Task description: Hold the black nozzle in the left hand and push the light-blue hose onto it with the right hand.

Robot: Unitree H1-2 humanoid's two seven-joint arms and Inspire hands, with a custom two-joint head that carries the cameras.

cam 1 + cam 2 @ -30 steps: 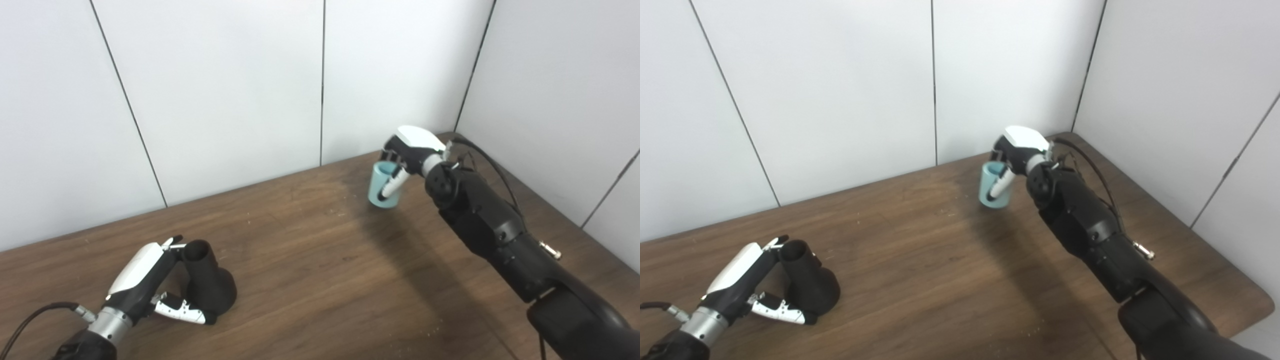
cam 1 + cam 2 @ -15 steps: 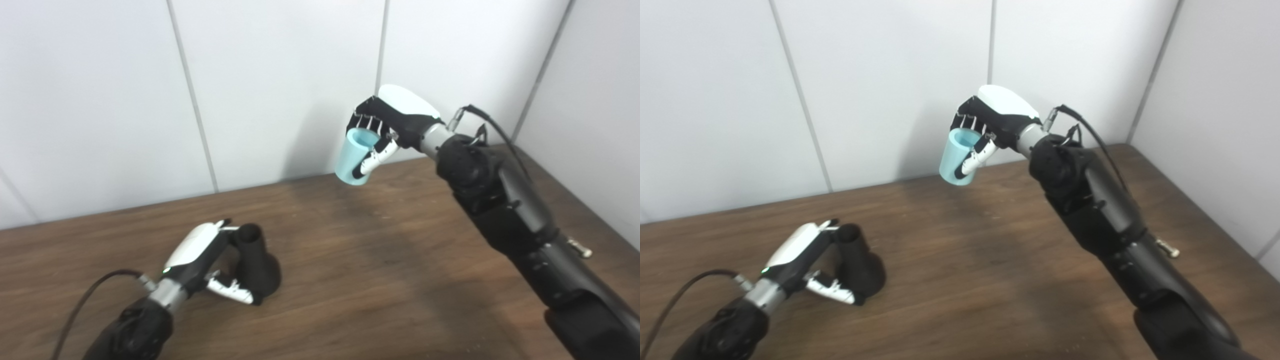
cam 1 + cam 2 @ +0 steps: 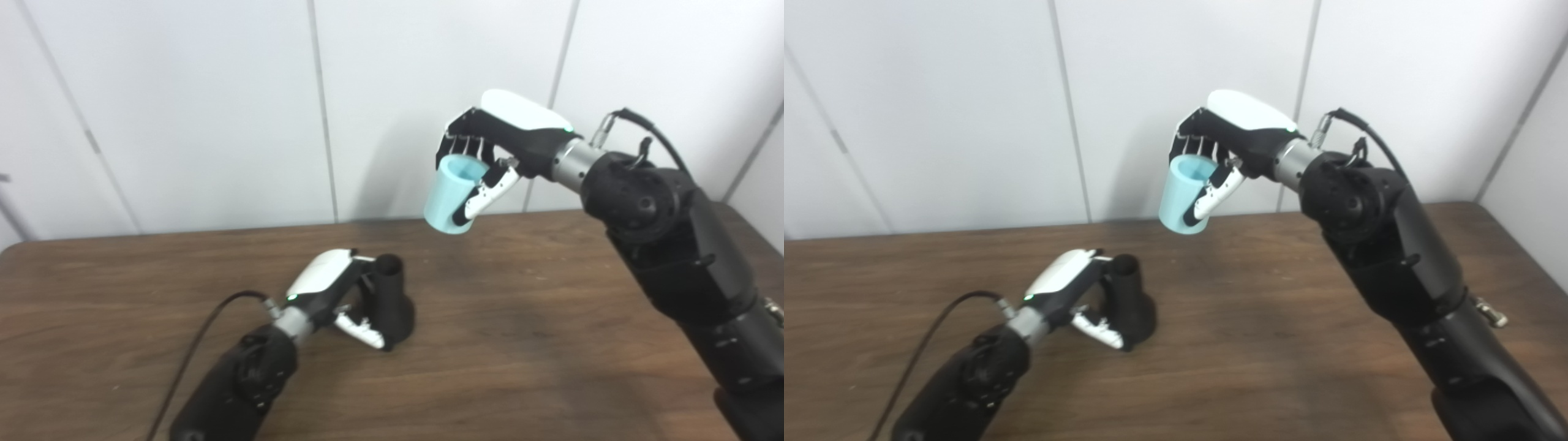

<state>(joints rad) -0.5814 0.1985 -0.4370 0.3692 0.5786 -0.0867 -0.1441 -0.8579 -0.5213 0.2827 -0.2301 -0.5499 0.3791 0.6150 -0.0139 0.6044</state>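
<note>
Showing both grasps made: the left hand gripped the black nozzle upright on the table; the right hand clasped the light-blue hose aloft, well apart. Joining remained undone.

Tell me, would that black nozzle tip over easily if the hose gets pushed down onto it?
Probably not by itself: the black nozzle stands upright on a flared base, wider than its neck, on the table. It looks like rigid plastic. The left hand wraps around it, which should steady it against a sideways shove.
</note>
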